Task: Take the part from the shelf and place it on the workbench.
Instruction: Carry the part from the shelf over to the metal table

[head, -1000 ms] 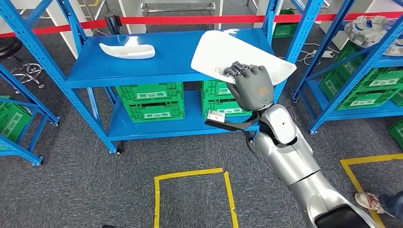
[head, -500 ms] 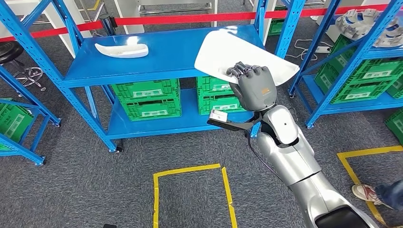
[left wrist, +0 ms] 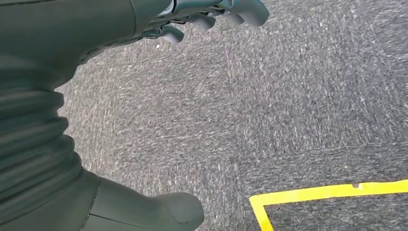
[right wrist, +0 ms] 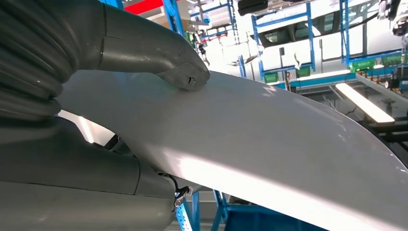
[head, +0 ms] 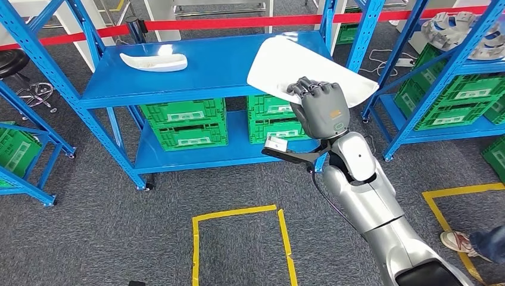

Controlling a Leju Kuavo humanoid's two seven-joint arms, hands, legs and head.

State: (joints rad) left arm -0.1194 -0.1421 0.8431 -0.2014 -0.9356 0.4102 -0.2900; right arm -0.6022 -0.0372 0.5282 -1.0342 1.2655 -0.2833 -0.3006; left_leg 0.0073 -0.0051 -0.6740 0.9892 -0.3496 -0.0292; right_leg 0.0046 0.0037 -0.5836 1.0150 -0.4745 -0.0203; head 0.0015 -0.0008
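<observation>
Spare part: a small curved white moulded shell [head: 153, 61] lay upper left of the head view, on the blue steel shelf deck [head: 208, 71].
Task part: the large flat glossy white panel [head: 298, 65], upper centre-right, overhung the deck's front corner.
Right hand [head: 320, 107]: fingers curled over the panel's near edge, thumb [right wrist: 159, 53] pressed on its face.
Handling: judged light, stiff, slippery; edge hold advised.
Left hand [left wrist: 211, 14]: fingers loosely apart, holding nothing.

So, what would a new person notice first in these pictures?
Probably the large flat white plastic part, gripped at its near edge by the robot's right hand above the blue metal shelf. Next, the smaller curved white part lying on the shelf's far left, and the yellow tape square on the grey carpet.
</observation>
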